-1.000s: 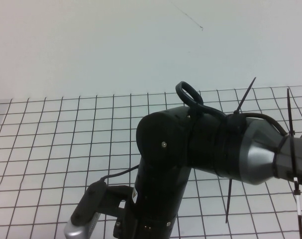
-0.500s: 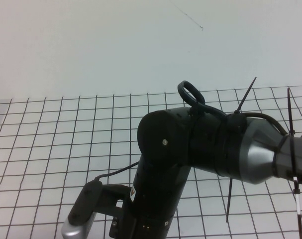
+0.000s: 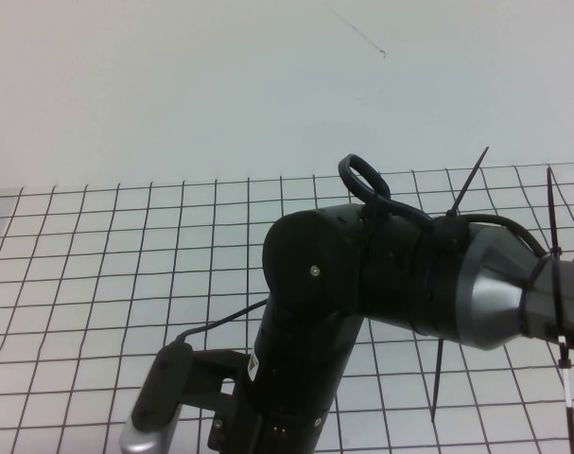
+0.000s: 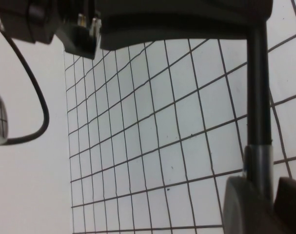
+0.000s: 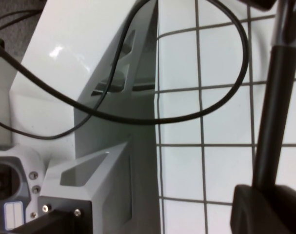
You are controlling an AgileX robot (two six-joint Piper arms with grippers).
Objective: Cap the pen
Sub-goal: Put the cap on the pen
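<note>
The pen [image 4: 259, 87] is held off the gridded table [image 3: 126, 246] between the two grippers. The left gripper [image 4: 267, 195] is clenched on it, one finger on each side of a silvery section [image 4: 258, 158] of the barrel. The right gripper [image 5: 267, 195] is closed around the dark shaft at the other end. Whether the cap is on cannot be told. From above, the right arm [image 3: 362, 284] reaches in from the right and fills the near centre, hiding both grippers and the pen beneath it.
</note>
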